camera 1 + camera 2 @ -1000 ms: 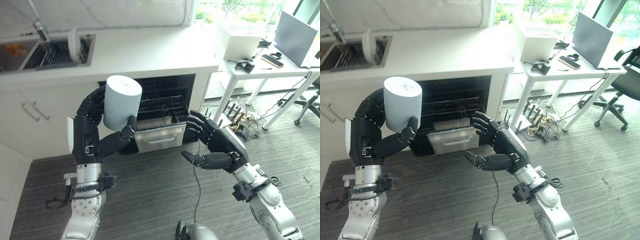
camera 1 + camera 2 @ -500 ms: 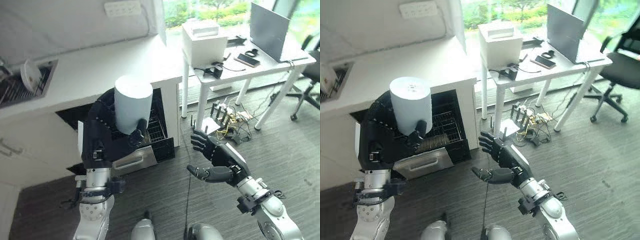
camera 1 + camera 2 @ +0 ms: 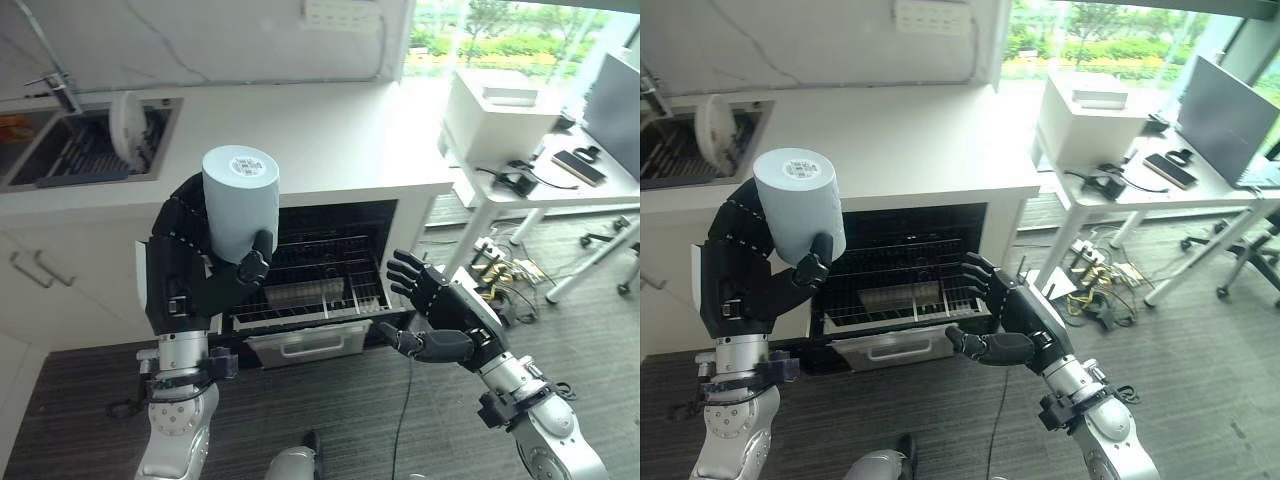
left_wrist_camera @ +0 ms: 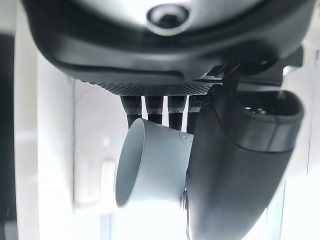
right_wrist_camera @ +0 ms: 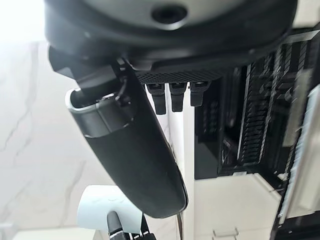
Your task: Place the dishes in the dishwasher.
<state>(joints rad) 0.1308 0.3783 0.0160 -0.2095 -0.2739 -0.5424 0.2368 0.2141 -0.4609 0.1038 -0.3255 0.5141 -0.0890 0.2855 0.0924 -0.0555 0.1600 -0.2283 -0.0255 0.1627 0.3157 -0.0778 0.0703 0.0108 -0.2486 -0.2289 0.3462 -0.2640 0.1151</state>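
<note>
L hand (image 3: 215, 275) was up at chest height w/ a pale blue cup (image 3: 240, 203) in it, upside down, base w/ a sticker facing up. Fingers (image 4: 155, 104) wrapped round the back of the cup, thumb (image 3: 255, 268) pressed on the front near the rim, so clamped on it. Wrist view showed the cup's open mouth past the thumb, fingers behind it.

Cup was held in the air above and in front of the dishwasher (image 3: 310, 275), not touching it. Dishwasher sat open under the white desk (image 3: 330, 130), wire rack (image 3: 305, 285) partly pulled out, steel panel w/ a handle (image 3: 308, 345) below the rack's front edge.

R hand (image 3: 440, 315) hung out in front of the dishwasher's right side, palm turned toward the rack, fingers (image 3: 408, 275) spread apart & holding nothing, thumb (image 3: 395, 342) sticking out low. Not touching the rack as far as I could tell.

Back left on the desk: sink (image 3: 85, 150) w/ a white plate (image 3: 125, 115) standing on edge in it, tap (image 3: 60, 90) behind. Off to the right, a white table (image 3: 1160, 165) w/ a white box (image 3: 1090, 105), a laptop (image 3: 1225, 120), a phone (image 3: 1165, 170). Cables & a power strip (image 3: 1090, 290) on the grey floor (image 3: 1200, 340) below it.
</note>
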